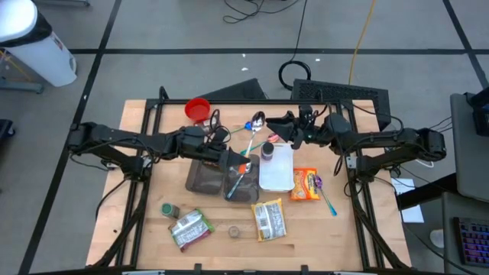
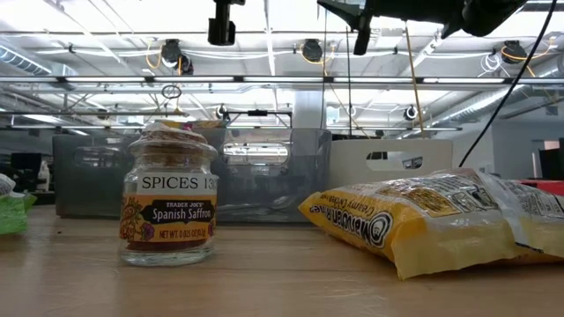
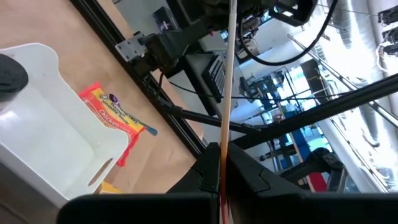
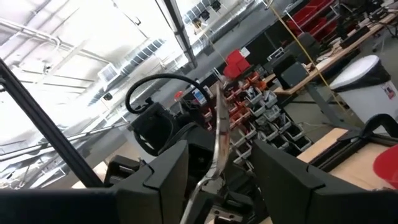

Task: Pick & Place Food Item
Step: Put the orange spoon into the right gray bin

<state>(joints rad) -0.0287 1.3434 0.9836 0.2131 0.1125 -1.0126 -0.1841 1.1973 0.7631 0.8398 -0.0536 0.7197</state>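
Table of pale wood, two dark arms reaching in from either side.

Left gripper: over the middle of the table, above a dark tray. Its fingers are clenched on a long spoon, whose white shaft runs up from between them toward the other arm.

Right gripper: near the far edge, just beyond a white tray. Its fingers stand apart, released, with the spoon's metal end rising in the gap and touching neither finger.

Food items, all on the table or in the white tray and apart from both grippers:
- orange packet, just beside the white tray on the right arm's side, with a purple-headed spoon lying against it;
- yellow packet, near the front edge below the trays;
- green packet, front left;
- spice jar, upright, labelled Spanish Saffron;
- green-lidded jar, beside the green packet;
- dark-lidded jar, in the white tray's far corner.

Red cup, upright, far left of centre.
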